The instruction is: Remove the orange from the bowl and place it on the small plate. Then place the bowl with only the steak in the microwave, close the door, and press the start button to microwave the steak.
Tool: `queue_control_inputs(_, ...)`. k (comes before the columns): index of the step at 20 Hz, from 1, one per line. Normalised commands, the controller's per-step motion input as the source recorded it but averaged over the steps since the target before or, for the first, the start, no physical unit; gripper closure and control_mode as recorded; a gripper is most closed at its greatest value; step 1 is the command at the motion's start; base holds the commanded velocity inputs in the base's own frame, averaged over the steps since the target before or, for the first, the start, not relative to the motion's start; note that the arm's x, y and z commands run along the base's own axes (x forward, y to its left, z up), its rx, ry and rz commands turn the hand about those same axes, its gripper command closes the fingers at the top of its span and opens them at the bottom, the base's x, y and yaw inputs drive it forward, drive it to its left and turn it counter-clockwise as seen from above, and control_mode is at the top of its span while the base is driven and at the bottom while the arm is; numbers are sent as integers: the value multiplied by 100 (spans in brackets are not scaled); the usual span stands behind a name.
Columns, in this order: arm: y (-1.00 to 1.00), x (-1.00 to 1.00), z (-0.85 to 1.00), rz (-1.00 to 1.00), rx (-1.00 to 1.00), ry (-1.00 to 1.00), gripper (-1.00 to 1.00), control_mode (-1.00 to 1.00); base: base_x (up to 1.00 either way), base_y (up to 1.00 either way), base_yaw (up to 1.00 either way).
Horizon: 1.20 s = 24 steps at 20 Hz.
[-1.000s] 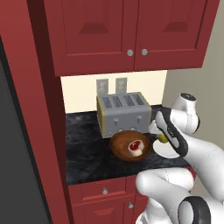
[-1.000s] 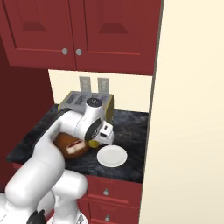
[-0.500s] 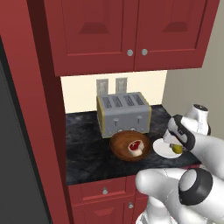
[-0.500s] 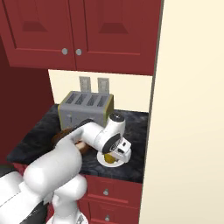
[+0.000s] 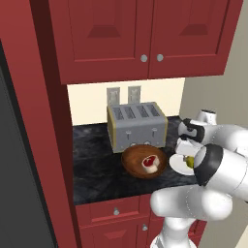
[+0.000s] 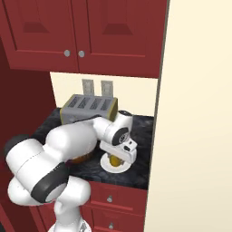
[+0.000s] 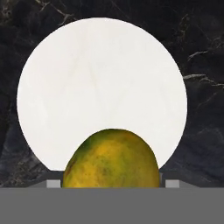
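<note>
One orange (image 7: 110,158), yellow with green-brown blotches, sits between the gripper's (image 6: 117,159) fingers at the bottom of the hand view, directly over the small plate (image 7: 103,92). The white plate lies flat on the dark marbled counter (image 7: 201,78) and spreads out beyond the fruit in that view. In the right base view the orange (image 6: 115,160) shows just under the hand, low over the plate (image 6: 106,166); whether it already touches the plate cannot be told. In the left base view the fruit (image 5: 191,162) peeks out beside the arm's dark joint, above the plate's rim (image 5: 178,166).

The jaws stand fairly wide, closed around the orange on both sides, so the fruit is held.

The bowl (image 5: 131,162) rests on the counter in front of the silver four-slot toaster (image 5: 137,126), left of the plate and just beside it, with the steak (image 5: 150,163) alone inside, toward its right half.

A second ago the hand was over the bowl's right edge with the orange lifted from it; half a second ago it had swung across to the plate. Now it has come lower over the plate's middle. The bowl, steak, toaster and plate have kept their places, and the jaw width has not changed.
</note>
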Motion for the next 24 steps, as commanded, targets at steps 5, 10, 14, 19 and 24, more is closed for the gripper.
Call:
queue_control_inputs(5,-1,18,-40,0,1,5,100,-100,0,0,0)
queue_control_inputs(10,0,22,-33,0,0,2,-100,-100,0,0,0)
queue_control_inputs(14,0,4,-6,0,0,0,-100,-100,0,0,0)
queue_control_inputs(19,0,-11,34,0,0,-3,-100,-100,0,0,0)
queue_control_inputs(24,7,-16,70,0,-5,-10,-100,-100,0,0,0)
